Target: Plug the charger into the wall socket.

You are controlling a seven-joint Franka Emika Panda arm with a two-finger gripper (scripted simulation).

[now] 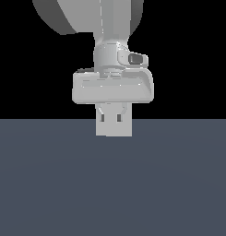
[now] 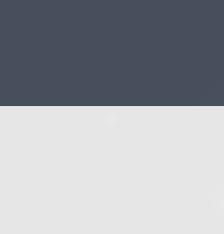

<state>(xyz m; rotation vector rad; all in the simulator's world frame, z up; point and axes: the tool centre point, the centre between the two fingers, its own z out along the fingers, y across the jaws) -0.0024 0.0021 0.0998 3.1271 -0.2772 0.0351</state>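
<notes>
Bench (image 1: 112, 193) fills the near half of the exterior view, a flat slate-grey surface running back to a straight edge against black. Past its bare near part, at mid-frame, the arm hangs straight down with its pale hand body crosswise. Below that body the gripper (image 1: 113, 118) points down, its two fingers close together with small dark pads showing. They are set against the top of a white block, the wall socket, which sits directly under the hand at the line where bench meets black. Whether the fingers truly pinch the charger I cannot tell. In the wrist view a plain white surface covers one half and slate-grey the other. The socket shows in the exterior view.
</notes>
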